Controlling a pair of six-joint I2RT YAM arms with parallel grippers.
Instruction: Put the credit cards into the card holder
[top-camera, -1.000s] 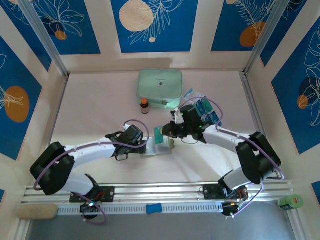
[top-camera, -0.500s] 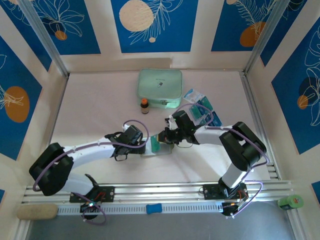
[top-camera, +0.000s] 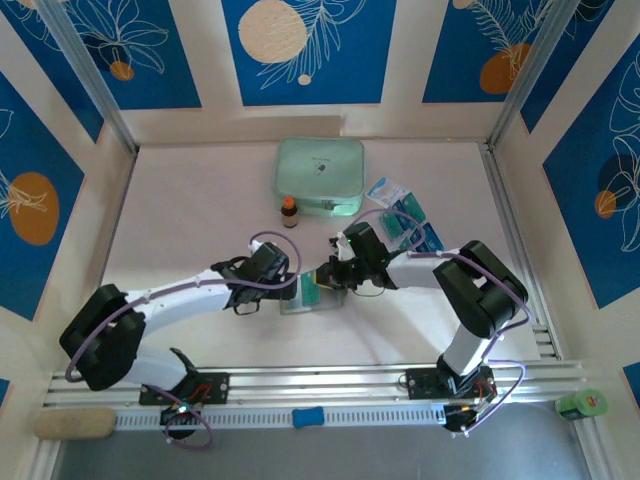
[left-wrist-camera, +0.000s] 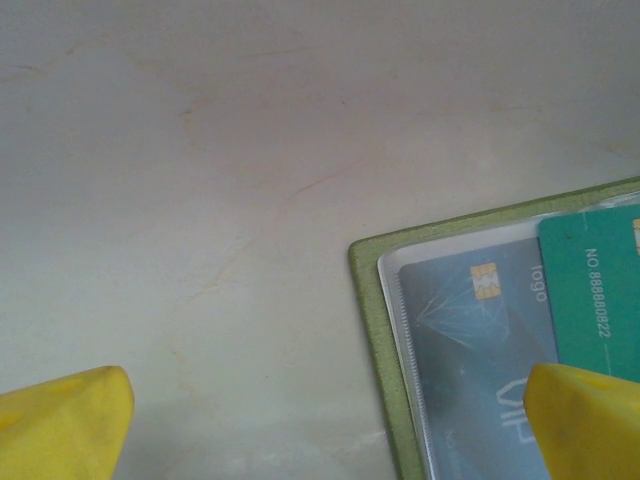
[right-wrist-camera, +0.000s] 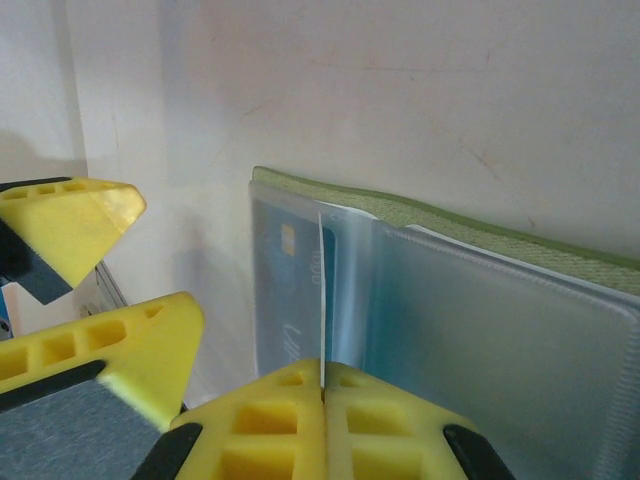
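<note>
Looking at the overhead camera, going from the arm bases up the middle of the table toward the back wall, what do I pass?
card holder → small brown bottle → mint-green zip case

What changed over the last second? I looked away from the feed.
The right arm folded its elbow in and carried the teal card left and down to the card holder, its edge now at the clear pocket; the right fingers stay shut on it. That uncovered the spare cards behind. The left fingers stay open at the holder's corner, barely shifted. Holder, mint case and small bottle did not move.
</note>
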